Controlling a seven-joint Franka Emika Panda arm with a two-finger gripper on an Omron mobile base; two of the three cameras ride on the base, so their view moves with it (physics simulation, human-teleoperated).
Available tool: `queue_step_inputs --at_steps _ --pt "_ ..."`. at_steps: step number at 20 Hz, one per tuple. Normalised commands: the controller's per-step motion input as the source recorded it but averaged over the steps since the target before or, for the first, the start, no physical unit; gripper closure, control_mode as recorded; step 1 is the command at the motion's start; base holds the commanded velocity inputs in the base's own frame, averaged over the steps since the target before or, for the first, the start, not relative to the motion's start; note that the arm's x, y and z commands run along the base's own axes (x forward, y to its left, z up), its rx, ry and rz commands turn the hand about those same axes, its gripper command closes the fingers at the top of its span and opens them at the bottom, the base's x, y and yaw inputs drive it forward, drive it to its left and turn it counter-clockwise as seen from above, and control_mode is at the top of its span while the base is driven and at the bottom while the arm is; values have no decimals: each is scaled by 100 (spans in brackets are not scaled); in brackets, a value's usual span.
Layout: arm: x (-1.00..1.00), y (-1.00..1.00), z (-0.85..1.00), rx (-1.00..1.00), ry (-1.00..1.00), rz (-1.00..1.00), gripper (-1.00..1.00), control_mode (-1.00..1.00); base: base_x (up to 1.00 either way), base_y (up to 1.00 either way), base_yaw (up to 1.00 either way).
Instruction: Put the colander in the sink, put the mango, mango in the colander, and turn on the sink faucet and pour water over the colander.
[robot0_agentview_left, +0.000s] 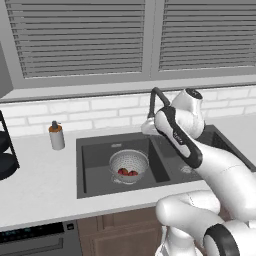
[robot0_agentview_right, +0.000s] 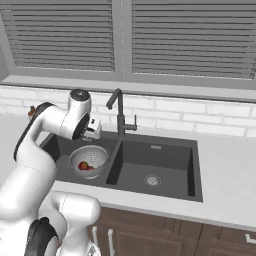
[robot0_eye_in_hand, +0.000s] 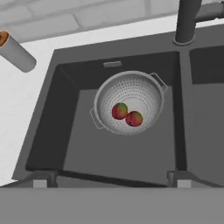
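The faucet (robot0_agentview_right: 119, 112) stands upright on the sink's (robot0_agentview_right: 165, 192) back rim at the divider, no water running. By my reading it is the next target. It lies just beside the end effector (robot0_agentview_right: 93, 129), toward the right basin and slightly back. The end effector is wide, holding nothing, above the colander (robot0_eye_in_hand: 129, 101) in the left basin, both mangos (robot0_eye_in_hand: 127, 114) inside.

Below the open gripper (robot0_eye_in_hand: 111, 180) sit two mangos (robot0_eye_in_hand: 127, 114) in one colander (robot0_eye_in_hand: 129, 101), within one double-basin sink (robot0_eye_in_hand: 78, 131), beside one faucet (robot0_eye_in_hand: 187, 22) and one soap dispenser (robot0_eye_in_hand: 15, 52).
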Motion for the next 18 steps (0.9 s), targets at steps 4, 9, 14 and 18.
queue_step_inputs --at_steps 4,9,14,18 --pt "-48 -38 89 0 -5 0 -100 -100 0 0 0" --pt "-10 -60 68 0 -1 0 -100 -100 0 0 0" --pt "0 -64 52 3 0 0 -100 -100 0 0 0" --pt "8 -50 44 3 0 0 -100 -100 0 0 0"
